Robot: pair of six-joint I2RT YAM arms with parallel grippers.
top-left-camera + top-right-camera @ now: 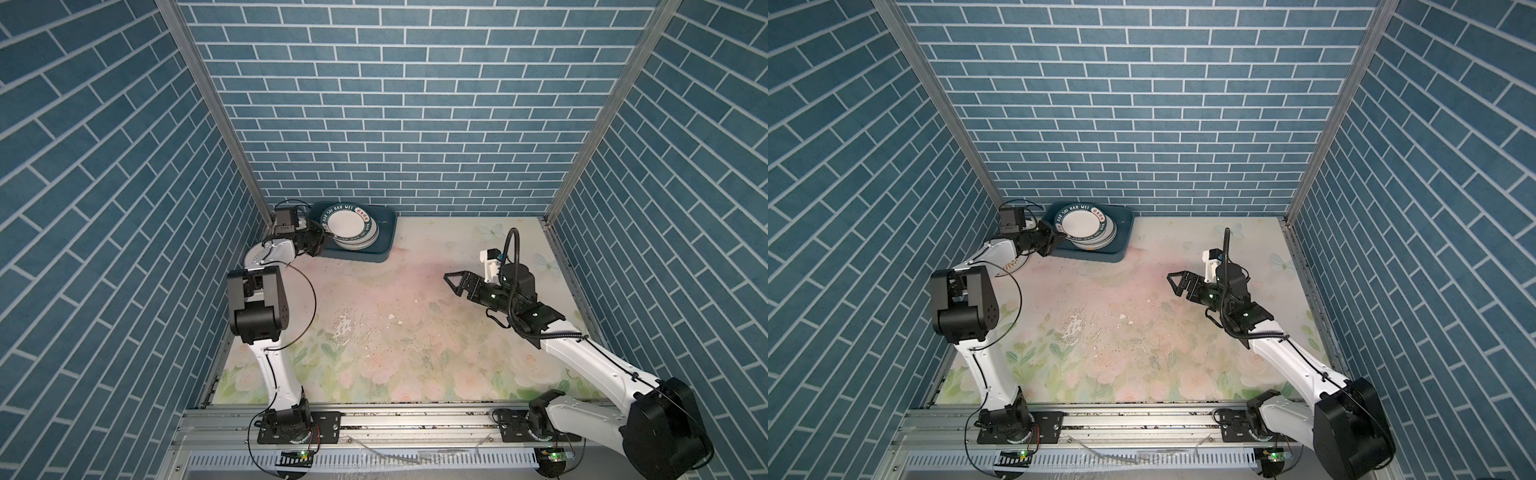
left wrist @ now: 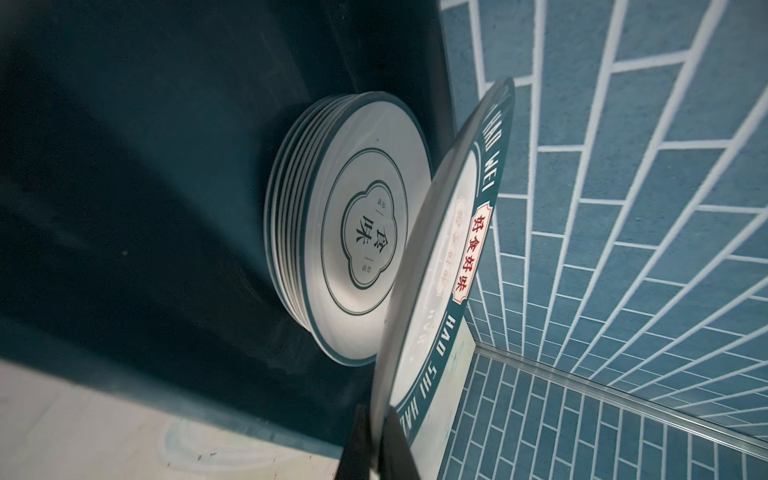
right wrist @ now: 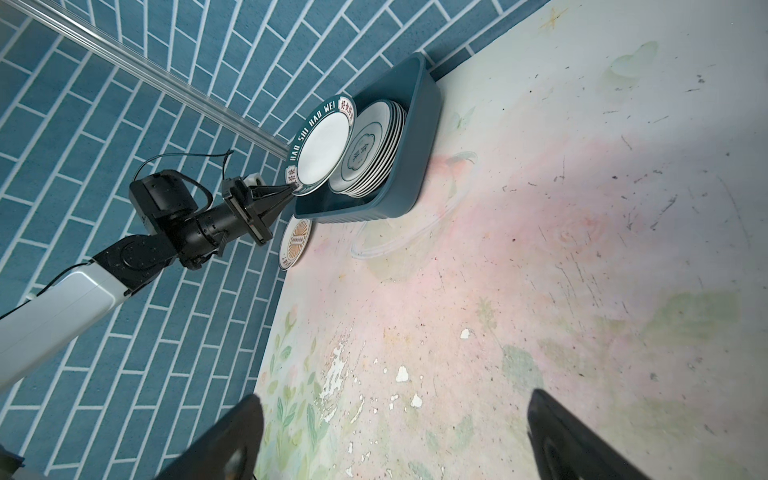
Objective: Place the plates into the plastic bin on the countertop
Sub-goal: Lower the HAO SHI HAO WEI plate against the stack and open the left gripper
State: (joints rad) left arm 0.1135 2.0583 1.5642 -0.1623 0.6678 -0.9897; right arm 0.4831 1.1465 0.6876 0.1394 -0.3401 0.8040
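The left end effector [image 3: 291,192] was clamped on the rim of a green-lettered plate [image 3: 324,150], held tilted over the stack [image 3: 376,153] in the plastic bin [image 3: 422,137] — the right end effector [image 1: 453,284] hung with its jaws apart above the table [image 1: 415,332].

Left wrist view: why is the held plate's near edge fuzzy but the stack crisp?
Left wrist view: the held plate sits close to the lens, near edge soft; the stack is sharp. Right wrist view: the right gripper blurs likewise.

A pale, floral-printed countertop [image 1: 415,316], scuffed and flaking near its centre. A teal plastic bin [image 1: 384,239] sits on it at eleven o'clock, near the back wall. One orange-centred plate [image 3: 295,243] lies flat at ten o'clock, just beside the bin.
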